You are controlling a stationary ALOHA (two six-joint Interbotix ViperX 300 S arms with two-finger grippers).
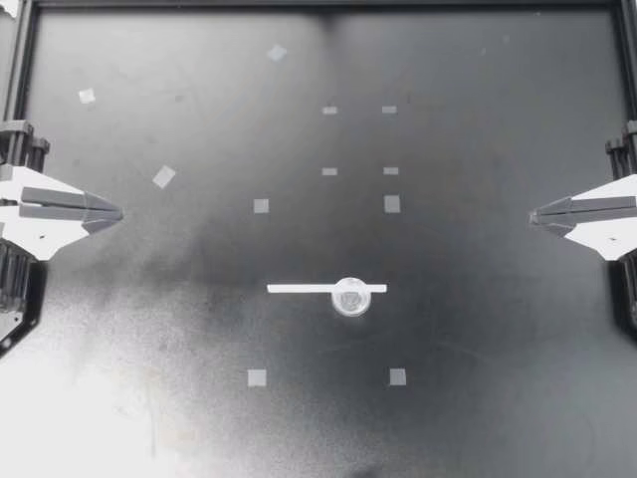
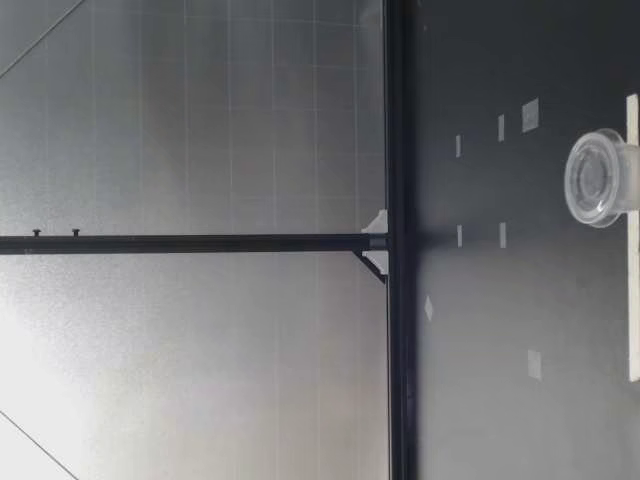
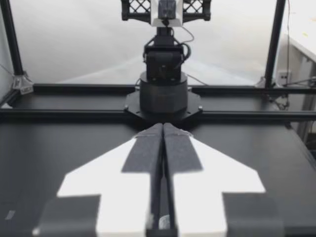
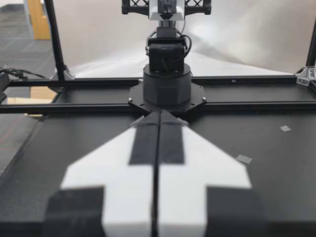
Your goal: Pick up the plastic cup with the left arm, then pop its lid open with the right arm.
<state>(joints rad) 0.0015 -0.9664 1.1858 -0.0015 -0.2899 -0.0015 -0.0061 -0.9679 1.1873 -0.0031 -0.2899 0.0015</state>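
A small clear plastic cup [image 1: 350,296] stands on the black table, touching a white strip [image 1: 299,289] that lies flat and runs past it on both sides. The low view shows the same cup [image 2: 598,179] upright beside the strip [image 2: 632,300]. My left gripper [image 1: 117,212] hovers over the table's left edge, shut and empty, far from the cup. At the right edge my right gripper [image 1: 533,214] is likewise shut with nothing in it. Each wrist view shows its own fingers [image 3: 148,148] [image 4: 146,143] pressed together, pointing at the opposite arm's base.
Several small pale tape squares [image 1: 260,206] are stuck across the black table [image 1: 478,398]. A black metal frame [image 1: 20,60] borders the table on its sides and back. The opposite arm's base [image 3: 163,94] [image 4: 167,89] stands beyond each gripper.
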